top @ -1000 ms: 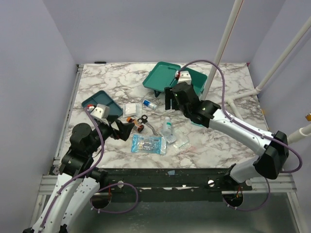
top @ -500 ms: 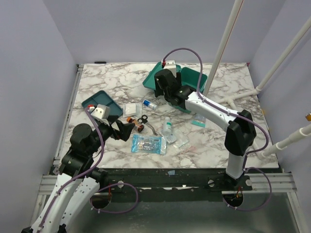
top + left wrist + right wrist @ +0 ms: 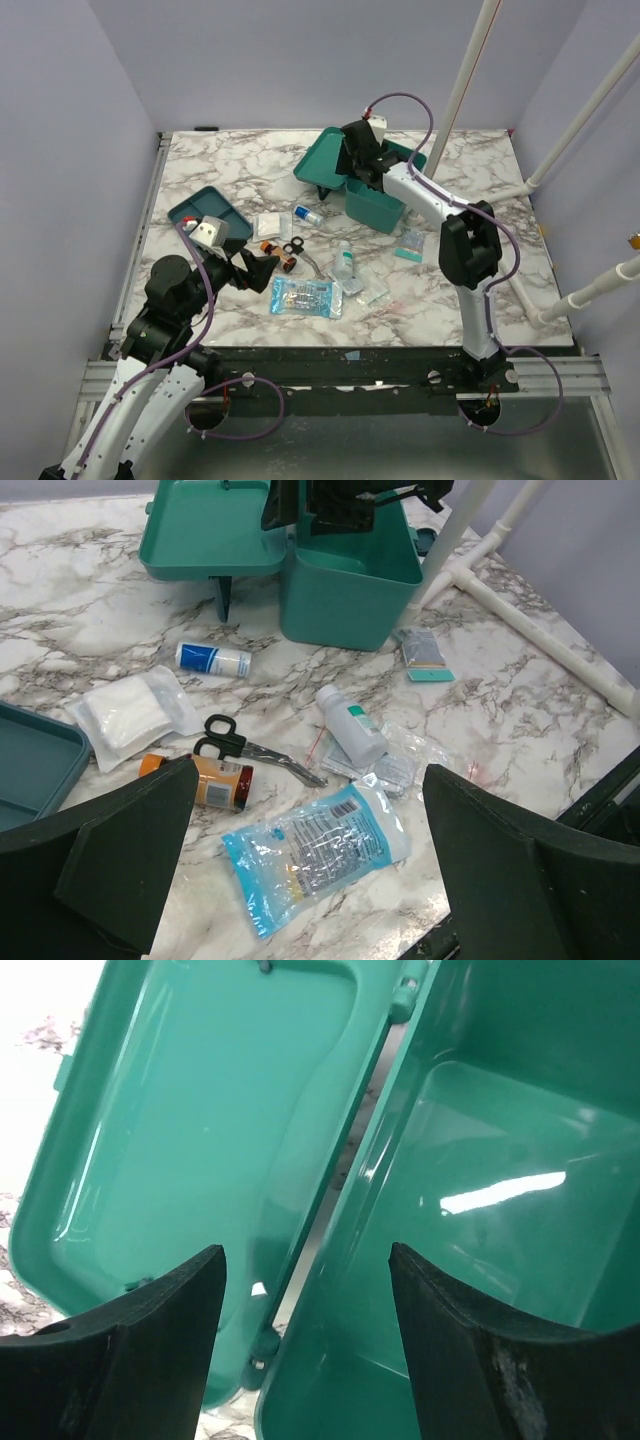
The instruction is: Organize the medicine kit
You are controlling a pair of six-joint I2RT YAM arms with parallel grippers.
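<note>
The medicine kit (image 3: 376, 208) stands open at the back middle, its lid (image 3: 328, 152) laid flat to the left. My right gripper (image 3: 352, 170) hangs open and empty over the hinge. The right wrist view shows the empty box (image 3: 500, 1160) and lid (image 3: 200, 1110) below the right gripper (image 3: 305, 1255). My left gripper (image 3: 268, 268) is open and empty, well above the table near a blue pouch (image 3: 301, 296). In the left wrist view the left gripper (image 3: 310, 770) frames the pouch (image 3: 320, 850), and the kit (image 3: 350, 590) stands behind.
Loose on the table: orange pill bottle (image 3: 200, 780), scissors (image 3: 240, 745), white gauze (image 3: 130, 710), blue-white tube (image 3: 213, 660), white bottle (image 3: 352, 725), clear packets (image 3: 395, 765), teal sachet (image 3: 425, 652). A darker compartment tray (image 3: 205, 215) lies left. White pipes (image 3: 480, 215) cross the right side.
My right arm has swung back from above the table's middle to over the open kit's hinge. The left arm has not moved.
</note>
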